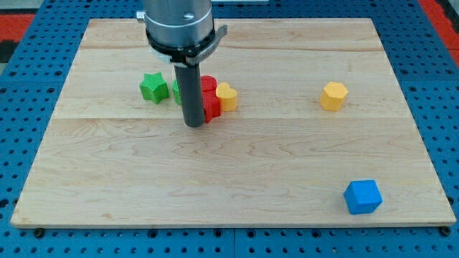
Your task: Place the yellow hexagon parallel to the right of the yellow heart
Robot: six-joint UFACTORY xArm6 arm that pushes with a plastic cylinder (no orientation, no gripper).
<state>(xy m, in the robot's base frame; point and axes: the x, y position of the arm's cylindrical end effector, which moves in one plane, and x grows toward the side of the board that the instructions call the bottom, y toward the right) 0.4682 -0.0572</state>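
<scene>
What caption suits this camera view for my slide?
My tip beside red blocks and yellow heart; yellow hexagon far right.

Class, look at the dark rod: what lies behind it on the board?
Behind my tip sit red blocks and a sliver of a green block. The rod covers most of that green block, so its shape cannot be told. The yellow heart touches the red ones.

My tip [194, 123] is sitting on the wooden board [237, 179], right in front of a red block [209, 100]. A yellow heart [226, 96] is touching the red block's right side. A yellow hexagon [333, 96] is lying well apart, toward the view's right. A green star [152, 87] is sitting left of the rod. A blue block [362, 196] is waiting near the bottom right.
</scene>
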